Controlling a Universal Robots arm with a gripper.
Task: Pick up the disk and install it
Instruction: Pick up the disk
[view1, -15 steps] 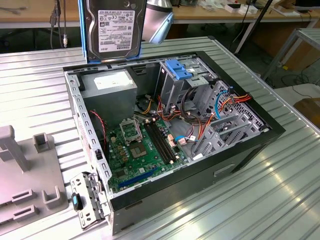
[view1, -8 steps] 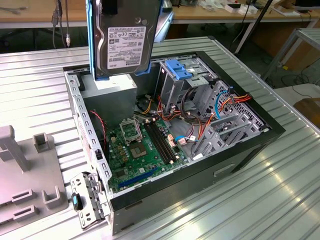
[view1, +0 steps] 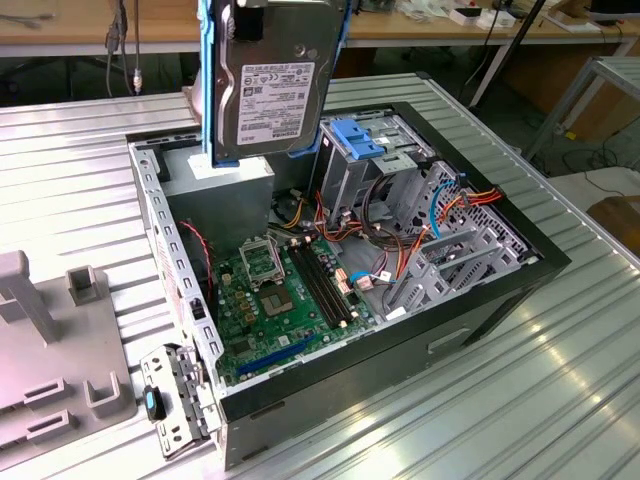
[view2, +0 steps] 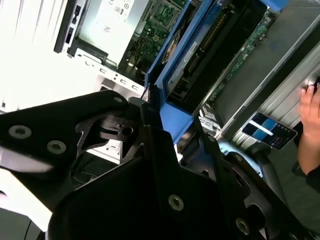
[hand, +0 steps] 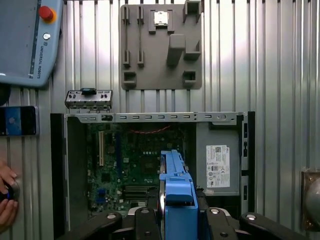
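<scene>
- In the exterior view, I see the disk (view1: 268, 85) hanging upright above the open computer case (view1: 520, 262), over the corner where the grey power supply (view1: 215, 185) sits. It is clear of the case and touches nothing inside it.
- The pale label of the disk faces the camera, and the blue carrier rail runs along both of its long edges.
- Inside the case lie the green motherboard (view1: 275, 300) and, further in, the metal drive cage with a blue bracket (view1: 355, 138) on top. The disk is above and beside this cage, not in it.
- Outside the case, on the ribbed metal table (view1: 500, 400), there is a grey fixture plate (view1: 50, 370), and a small loose metal panel (view1: 175, 400) lies just beside the near corner of the case.
- In the second wrist view, the gripper (view2: 172, 125) pinches the blue rail of the disk (view2: 170, 75) between its black fingers (view2: 150, 117). Past the disk I see the case interior.
- Outside the case, a phone (view2: 267, 131) lies on the table and a person's hand (view2: 311, 112) is near it.
- In the first wrist view, the gripper (hand: 177, 212) is clamped on the disk (hand: 176, 187), with one finger on each side. The disk stands edge-on over the case (hand: 150, 117), between the motherboard (hand: 125, 165) and the power supply (hand: 217, 165).
- Beyond the case wall lie the small panel (hand: 89, 98) and the fixture plate (hand: 160, 50). A teach pendant (hand: 25, 45), the phone (hand: 17, 120) and the hand (hand: 6, 197) are off to one side of the case.
</scene>
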